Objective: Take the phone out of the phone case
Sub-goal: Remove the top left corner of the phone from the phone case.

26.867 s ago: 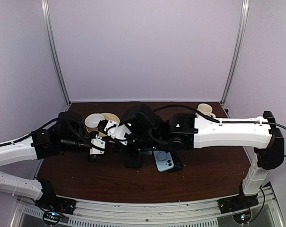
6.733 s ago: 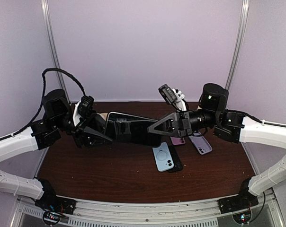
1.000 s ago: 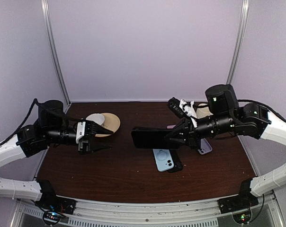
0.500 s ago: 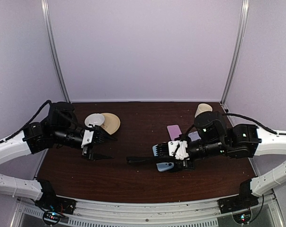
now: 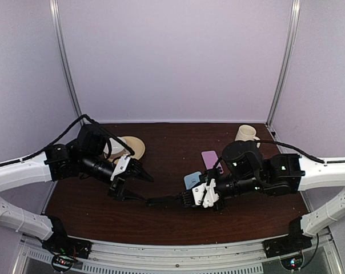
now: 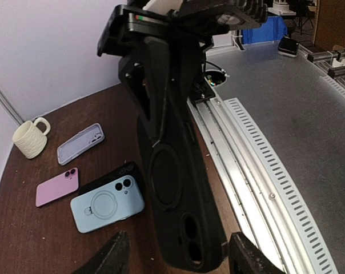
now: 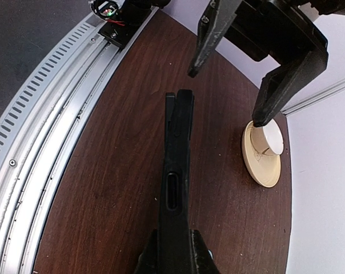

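Note:
A black phone case [image 5: 167, 201] hangs well above the table's front middle, held flat and edge-on with my right gripper [image 5: 189, 198] shut on its right end. In the left wrist view its back [image 6: 172, 182] shows a round ring and two camera holes. I cannot make out the phone apart from the case. My left gripper [image 5: 145, 189] is open, its fingers [image 6: 112, 258] standing either side of the case's free end with gaps on both sides. The right wrist view shows the case's edge [image 7: 177, 148] running out from my right gripper [image 7: 175, 242] toward the left gripper's fingers [image 7: 209, 34].
A light blue case [image 6: 107, 202] lies on a black one [image 6: 114, 173], near a pink phone [image 6: 57, 187] and a lavender case [image 6: 81, 142]. A cream mug [image 5: 246, 133] stands back right, a beige disc [image 5: 133, 147] back left. The metal rail [image 6: 247, 148] runs along the front.
My left gripper has opened wider and moved right, up to the case's free end. My right gripper has turned the case edge-on.

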You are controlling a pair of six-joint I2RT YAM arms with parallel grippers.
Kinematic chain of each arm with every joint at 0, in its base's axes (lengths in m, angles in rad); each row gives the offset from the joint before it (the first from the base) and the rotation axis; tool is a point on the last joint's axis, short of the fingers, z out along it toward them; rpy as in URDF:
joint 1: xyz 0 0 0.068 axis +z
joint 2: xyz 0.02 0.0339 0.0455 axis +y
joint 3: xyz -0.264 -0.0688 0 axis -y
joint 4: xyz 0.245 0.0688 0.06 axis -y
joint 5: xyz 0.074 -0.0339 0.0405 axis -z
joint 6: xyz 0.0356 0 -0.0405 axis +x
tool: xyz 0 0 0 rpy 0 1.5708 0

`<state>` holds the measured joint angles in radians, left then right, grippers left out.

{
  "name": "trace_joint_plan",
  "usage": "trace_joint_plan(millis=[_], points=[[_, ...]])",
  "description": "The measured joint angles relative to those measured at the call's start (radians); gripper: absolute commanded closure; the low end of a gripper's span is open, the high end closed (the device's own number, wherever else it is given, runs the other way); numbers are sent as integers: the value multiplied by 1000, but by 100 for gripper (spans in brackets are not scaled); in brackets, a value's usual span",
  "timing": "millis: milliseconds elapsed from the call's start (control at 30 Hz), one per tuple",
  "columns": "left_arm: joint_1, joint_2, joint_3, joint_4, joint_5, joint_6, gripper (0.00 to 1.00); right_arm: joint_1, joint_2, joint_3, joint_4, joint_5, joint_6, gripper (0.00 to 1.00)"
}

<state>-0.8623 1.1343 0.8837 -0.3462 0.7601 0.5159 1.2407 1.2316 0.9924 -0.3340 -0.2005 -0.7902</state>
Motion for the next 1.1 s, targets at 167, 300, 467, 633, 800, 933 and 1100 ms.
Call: trace_joint_plan(millis=[167,300,467,633,800,933,1100], points=[[-47,32,8,-1,2,-16,38,4,12,4,5,17,-15,100],[-64,49,9,0,-2,-26,40,6,19,15,5,22,-19,100],[-87,66,10,1,-45,-31,43,14,23,19,14,26,-20,100],[-96,71,11,1,-79,-34,48,25,33,19,16,31,-27,100],[-100,71,11,1,-92,-37,57,30,35,19,16,51,-43,100],[-102,75,11,0,-92,-40,61,38,35,19,16,66,-56,100],[-109,91,19,-16,-87,-44,62,51,35,19,7,69,-76,100]])
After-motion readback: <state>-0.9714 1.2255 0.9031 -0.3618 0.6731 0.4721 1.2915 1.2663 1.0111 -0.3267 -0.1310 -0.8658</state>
